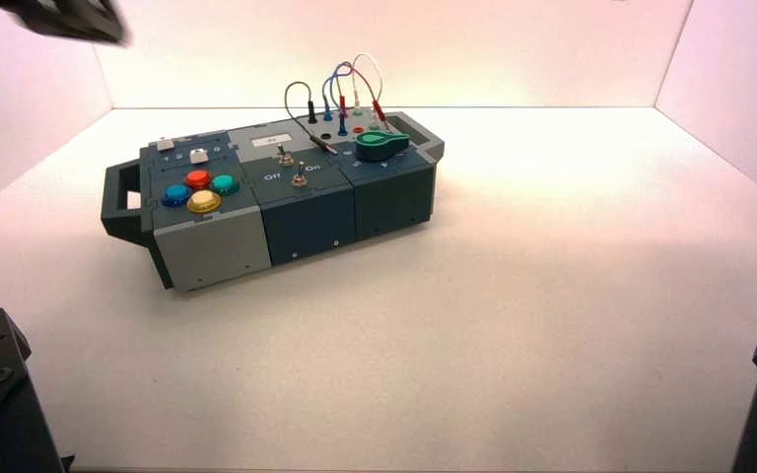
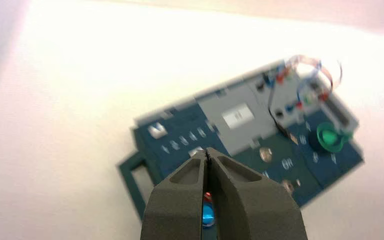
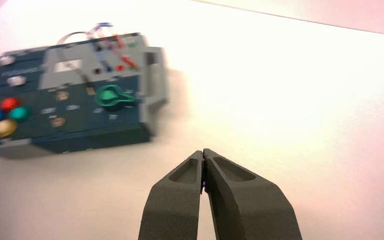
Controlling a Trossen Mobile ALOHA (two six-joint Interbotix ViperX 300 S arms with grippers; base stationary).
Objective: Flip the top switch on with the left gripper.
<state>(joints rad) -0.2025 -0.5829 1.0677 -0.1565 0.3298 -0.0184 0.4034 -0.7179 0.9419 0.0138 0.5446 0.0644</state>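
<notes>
one box carries four round buttons: red, green, blue, yellow. two silver toggle switches stand mid-box. one green knob sits near the right end.

Lighting: bright, even, slightly pink-white cast across table and walls. Back of the enclosure is brightest in the high view; the box throws only a short soft shadow on the side facing the camera. High view is sharp on the box; a dark smeared shape sits in the upper left corner.

Left wrist view: table glare washes out the far surface, box soft and streaked with motion blur, left end effector crisp by comparison.

Right wrist view: same overexposed table, box blurred, lettering unreadable; right end effector in focus.
</notes>
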